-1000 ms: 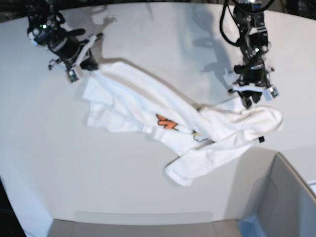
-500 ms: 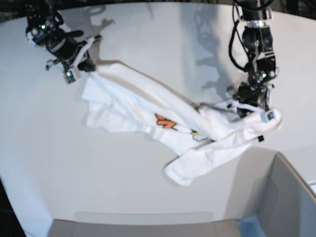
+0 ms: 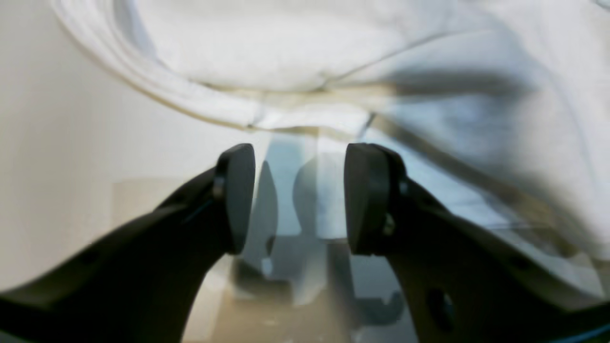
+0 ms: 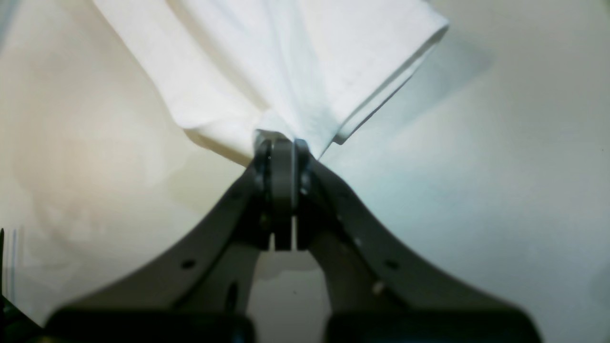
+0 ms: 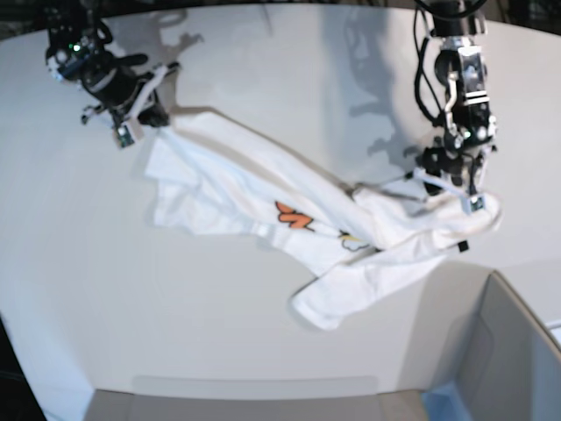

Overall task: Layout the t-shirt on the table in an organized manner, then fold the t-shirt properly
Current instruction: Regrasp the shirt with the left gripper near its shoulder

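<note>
The white t-shirt (image 5: 263, 184) lies crumpled and stretched diagonally across the table (image 5: 289, 70), with a bit of orange print showing. At the shirt's far left corner my right gripper (image 5: 151, 114) is shut on a bunched fold of the t-shirt (image 4: 295, 57), and in the right wrist view the right gripper (image 4: 282, 147) has its jaws pressed together on the cloth. My left gripper (image 5: 451, 187) hangs over the shirt's right end. In the left wrist view the left gripper (image 3: 300, 190) is open, with a hem of the t-shirt (image 3: 286, 57) just ahead of the fingertips and nothing between them.
A grey bin (image 5: 517, 351) stands at the near right corner, close to the shirt's right end. A small black tag (image 5: 463, 247) shows at the shirt's right edge. The table's curved edge runs along the front left.
My left gripper has come down onto the shirt's right end and its jaws have spread wider. The right gripper keeps its grip in the same place.
</note>
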Tool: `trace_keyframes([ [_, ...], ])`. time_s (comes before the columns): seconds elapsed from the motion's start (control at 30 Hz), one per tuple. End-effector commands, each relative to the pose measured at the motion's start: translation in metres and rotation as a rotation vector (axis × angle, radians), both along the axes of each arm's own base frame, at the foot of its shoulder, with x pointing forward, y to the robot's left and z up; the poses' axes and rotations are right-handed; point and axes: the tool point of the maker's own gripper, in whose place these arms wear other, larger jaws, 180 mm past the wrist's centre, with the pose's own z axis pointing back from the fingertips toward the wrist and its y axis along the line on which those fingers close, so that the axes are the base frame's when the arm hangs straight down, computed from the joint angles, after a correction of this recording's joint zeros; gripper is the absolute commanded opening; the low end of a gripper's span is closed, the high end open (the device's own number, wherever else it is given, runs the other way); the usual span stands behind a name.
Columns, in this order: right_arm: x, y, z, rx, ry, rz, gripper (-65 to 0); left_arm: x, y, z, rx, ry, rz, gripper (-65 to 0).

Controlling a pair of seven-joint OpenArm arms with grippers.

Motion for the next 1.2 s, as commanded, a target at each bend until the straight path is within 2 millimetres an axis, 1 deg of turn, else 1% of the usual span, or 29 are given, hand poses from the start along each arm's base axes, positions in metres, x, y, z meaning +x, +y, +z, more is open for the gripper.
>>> trace_keyframes([
  [0.0, 0.005, 0.000, 0.008, 0.007, -0.033, 0.009, -65.0, 0.009, 0.003, 0.013, 0.023, -0.041, -0.007, -33.6],
  [0.17, 0.005, 0.000, 0.008, 0.006, -0.033, 0.010, -65.0, 0.012, -0.025, 0.006, 0.019, -0.023, -0.091, -33.5],
  [0.23, 0.005, 0.000, 0.008, 0.006, -0.033, 0.010, -65.0, 0.010, -0.030, -0.003, 0.012, 0.002, -0.102, -33.4],
  [0.3, 0.005, 0.000, 0.008, 0.006, -0.033, 0.010, -65.0, 0.004, -0.029, -0.021, 0.001, 0.054, -0.092, -33.4],
  [0.43, 0.004, -0.001, 0.008, 0.004, -0.031, 0.006, -65.0, 0.010, -0.023, -0.033, -0.010, 0.088, -0.070, -33.5],
  [0.5, 0.004, -0.003, 0.008, -0.001, -0.029, 0.006, -65.0, 0.010, -0.021, -0.034, -0.009, 0.089, -0.065, -33.5],
  [0.6, 0.004, -0.003, 0.008, -0.003, -0.029, 0.006, -65.0, 0.011, -0.013, -0.028, -0.011, 0.073, -0.039, -33.6],
  [0.67, 0.004, -0.003, 0.008, -0.003, -0.031, 0.005, -65.0, 0.010, -0.014, -0.029, -0.011, 0.078, -0.046, -34.0],
  [0.7, 0.005, -0.003, 0.008, -0.003, -0.033, 0.005, -65.0, 0.009, -0.013, -0.030, -0.011, 0.082, -0.045, -35.8],
  [0.77, 0.006, -0.003, 0.009, -0.003, -0.038, 0.005, -65.0, 0.006, -0.014, -0.038, -0.017, 0.103, -0.044, -45.5],
  [0.8, 0.007, -0.003, 0.010, -0.003, -0.039, 0.005, -65.0, 0.004, -0.013, -0.043, -0.022, 0.118, -0.037, -52.8],
  [0.83, 0.010, -0.004, 0.012, -0.003, -0.048, 0.003, -65.0, 0.002, -0.010, -0.046, -0.024, 0.126, -0.027, -61.8],
  [0.87, 0.014, -0.003, 0.014, -0.002, -0.059, 0.003, -65.0, 0.001, -0.008, -0.049, -0.025, 0.130, -0.019, -65.0],
  [0.9, 0.019, -0.003, 0.017, 0.000, -0.073, -0.002, -65.0, 0.000, -0.007, -0.050, -0.023, 0.135, -0.019, -65.0],
  [0.97, 0.028, -0.009, 0.024, -0.004, -0.104, -0.020, -65.0, 0.001, -0.006, -0.047, -0.019, 0.128, -0.021, -65.0],
  [1.0, 0.036, -0.010, 0.030, 0.001, -0.130, -0.033, -65.0, 0.005, 0.000, -0.037, -0.012, 0.096, -0.009, -65.0],
  [1.03, 0.045, -0.011, 0.038, 0.011, -0.161, -0.050, -65.0, 0.006, 0.010, -0.025, -0.008, 0.057, 0.023, -65.0],
  [1.13, 0.066, -0.020, 0.058, 0.028, -0.239, -0.109, -65.0, -0.008, 0.043, 0.000, 0.009, -0.015, 0.124, -65.0],
  [1.17, 0.071, -0.022, 0.064, 0.034, -0.260, -0.124, -65.0, -0.010, 0.051, 0.011, 0.018, -0.045, 0.145, -65.0],
])
